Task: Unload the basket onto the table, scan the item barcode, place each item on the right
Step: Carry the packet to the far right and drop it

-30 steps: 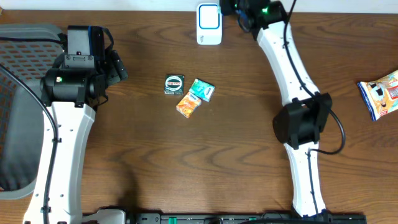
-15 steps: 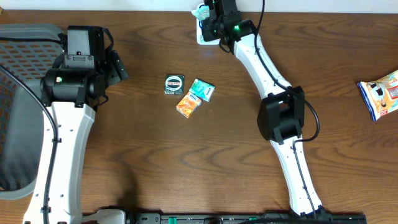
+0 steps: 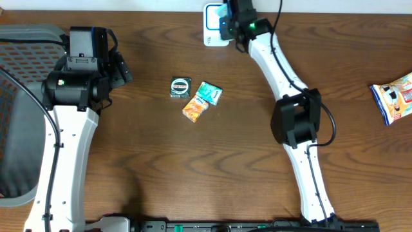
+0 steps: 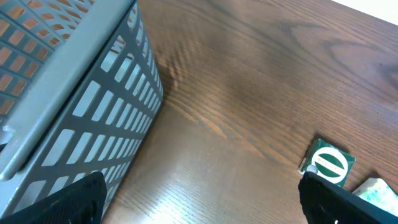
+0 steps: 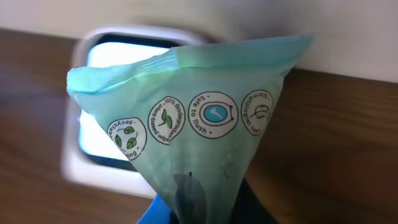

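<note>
Green plastic wipes packet (image 5: 186, 118), pinched at its narrow end between the pressed-together fingers of the right gripper (image 5: 199, 208), fans out away from the wrist to a wide sealed edge. It hangs directly in front of the white scanner (image 5: 93, 149) at the far edge of the wooden table (image 3: 212, 167), partly covering the bright scanner window. The side facing the wrist camera shows only round printed icons, no barcode; the side facing the scanner is hidden. Any small turn or shift toward the window is judged to fall to this right arm. The left gripper (image 4: 202, 202) is spread wide and empty, well apart beside a grey basket (image 4: 62, 93)
</note>
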Tool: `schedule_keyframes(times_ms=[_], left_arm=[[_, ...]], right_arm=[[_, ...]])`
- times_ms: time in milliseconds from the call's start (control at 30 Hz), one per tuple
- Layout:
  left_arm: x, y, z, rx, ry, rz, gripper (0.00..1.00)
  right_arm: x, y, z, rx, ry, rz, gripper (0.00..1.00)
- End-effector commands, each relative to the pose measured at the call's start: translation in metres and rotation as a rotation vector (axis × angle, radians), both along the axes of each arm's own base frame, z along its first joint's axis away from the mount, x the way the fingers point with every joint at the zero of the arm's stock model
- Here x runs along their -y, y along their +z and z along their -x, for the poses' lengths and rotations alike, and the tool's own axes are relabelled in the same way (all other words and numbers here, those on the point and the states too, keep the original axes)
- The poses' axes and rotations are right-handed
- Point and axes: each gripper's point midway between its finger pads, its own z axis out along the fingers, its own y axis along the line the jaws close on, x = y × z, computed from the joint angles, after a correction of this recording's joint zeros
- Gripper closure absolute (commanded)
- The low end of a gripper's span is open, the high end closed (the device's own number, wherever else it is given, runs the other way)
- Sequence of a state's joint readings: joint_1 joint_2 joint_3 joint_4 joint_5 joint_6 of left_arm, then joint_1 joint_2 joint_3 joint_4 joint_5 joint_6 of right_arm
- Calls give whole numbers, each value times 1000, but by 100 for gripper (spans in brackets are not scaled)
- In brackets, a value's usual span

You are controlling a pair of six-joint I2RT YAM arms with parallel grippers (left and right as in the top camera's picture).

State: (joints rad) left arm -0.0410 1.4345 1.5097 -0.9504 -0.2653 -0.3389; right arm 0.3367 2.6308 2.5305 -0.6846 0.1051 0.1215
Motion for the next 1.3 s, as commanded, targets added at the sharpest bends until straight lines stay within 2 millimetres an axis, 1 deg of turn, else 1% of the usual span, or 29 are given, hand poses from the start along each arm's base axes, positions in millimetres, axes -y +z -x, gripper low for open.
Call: schedule_keyframes(times_ms=[0,100,200,233,267,333,467,533,567,600,700,733,767,800,833,900,933,967,1000,1100,1200,1267], left_arm=[[-3,0,0,-7,1,-18,3],[-3,0,0,-7,1,-18,2],[-3,0,0,-8,1,-18,2],[-3,0,0,-8,1,-18,2],[-3,0,0,-7,1,-18,2],[-3,0,0,-7,1,-18,2],[-3,0,0,-7,1,-18,2],[-3,0,0,-8,1,-18,2],[-3,0,0,-8,1,-18,2],[-3,0,0,-7,1,-18,2],[-3,0,0,-7,1,-18,2],[-3,0,0,-8,1,-18,2],[-3,0,0,-8,1,-18,2],[-3,0,0,-8,1,-18,2],[-3,0,0,-7,1,-18,2],[-3,0,0,-8,1,-18,2],[-3,0,0,-7,1,-18,2],[-3,0,0,-8,1,-18,2],[-3,0,0,-8,1,-18,2],[-3,0,0,-7,1,-18,2],[-3,0,0,-8,1,-18,3],[-3,0,0,-8,1,-18,2]], right_arm=[[62,86,-3,135,-136,130,99],[105,81,0,92,-194,213,99],[153,66,9,-1,-261,247,99],[189,55,19,-69,-327,245,99],[204,52,23,-96,-359,243,99],[244,44,35,-153,-451,223,99],[309,32,60,-242,-617,166,99],[333,25,69,-274,-662,126,99],[349,20,74,-289,-682,99,99],[356,18,76,-293,-691,92,99],[390,1,86,-314,-748,76,98],[399,-4,90,-324,-766,72,95],[409,-15,97,-342,-799,61,84],[414,-21,101,-353,-818,55,70],[420,-29,107,-369,-839,46,53],[427,-46,117,-408,-853,38,25],[430,-57,125,-437,-859,37,14],[430,-61,128,-451,-861,37,7],[431,-67,133,-470,-859,39,1],[430,-69,142,-507,-853,56,1],[427,-57,141,-495,-848,49,1],[420,-41,136,-463,-832,30,1]])
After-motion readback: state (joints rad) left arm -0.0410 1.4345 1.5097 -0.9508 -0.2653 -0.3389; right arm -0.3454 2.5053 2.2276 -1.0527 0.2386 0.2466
